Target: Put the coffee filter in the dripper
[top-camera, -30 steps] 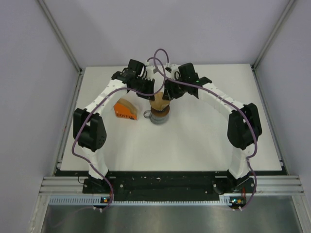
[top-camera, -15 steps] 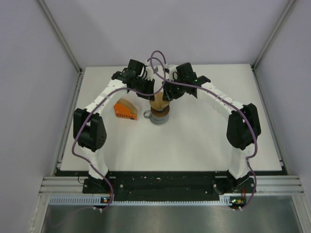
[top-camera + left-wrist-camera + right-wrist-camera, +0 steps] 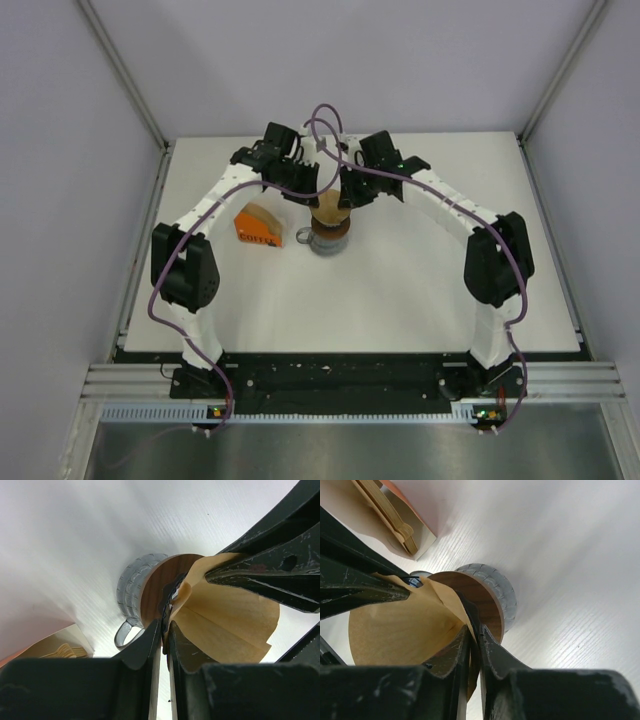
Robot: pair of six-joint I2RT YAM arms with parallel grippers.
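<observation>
White arm links (image 3: 215,205), black joints (image 3: 183,268), looping purple cables (image 3: 327,103) — scuffed black gripper fingers (image 3: 145,645)

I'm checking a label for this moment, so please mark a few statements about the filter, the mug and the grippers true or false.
1. The left gripper and the right gripper are both shut on the paper filter. True.
2. The paper filter lies flat beside the mug. False: the grippers hold it up over the mug.
3. The orange pack sits on the left arm's side of the mug. True.
4. The mug lies tipped on its side. False: it stands upright.
</observation>
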